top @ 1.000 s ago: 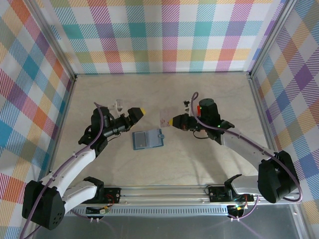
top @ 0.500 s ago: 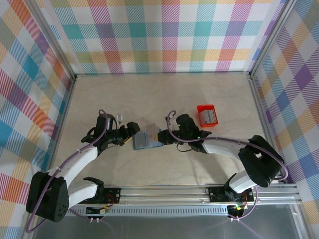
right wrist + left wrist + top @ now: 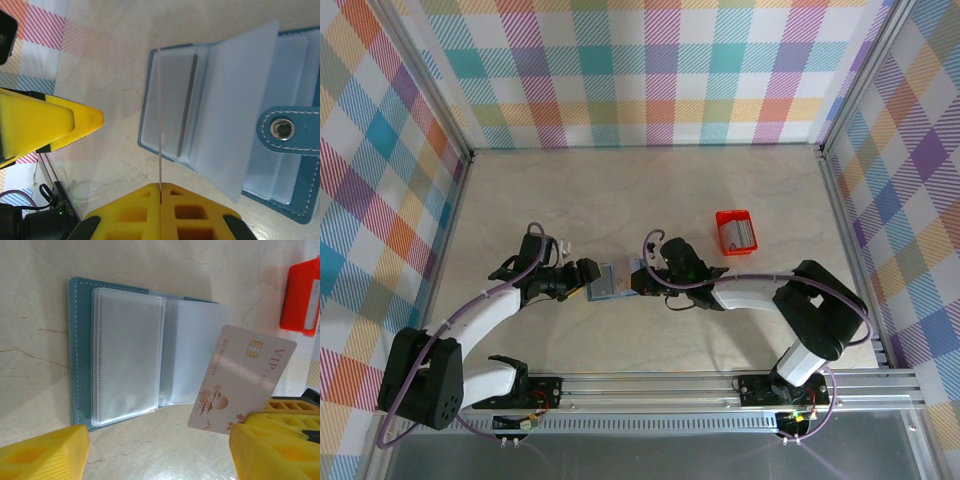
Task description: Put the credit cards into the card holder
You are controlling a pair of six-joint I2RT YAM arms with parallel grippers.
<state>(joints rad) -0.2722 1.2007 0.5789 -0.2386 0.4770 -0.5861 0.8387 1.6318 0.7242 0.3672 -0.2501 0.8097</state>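
The card holder point(image 3: 80, 340) lay open on the worktop point(image 3: 150, 260), the right tool point(image 3: 160, 187) clamped on a credit card point(image 3: 242, 380) held edge-on above its pockets, the left tool point(image 3: 157, 452) spread apart nearby; next, seemingly, aligning that edge with a pocket mouth.

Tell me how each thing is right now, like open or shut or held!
Card holder: lying open on the table, clear pockets showing.
Card: held over the holder's edge, apparently not in a pocket yet.
Right gripper: shut on the card.
Left gripper: open, holding nothing.
Red tray: on the table, something grey inside.
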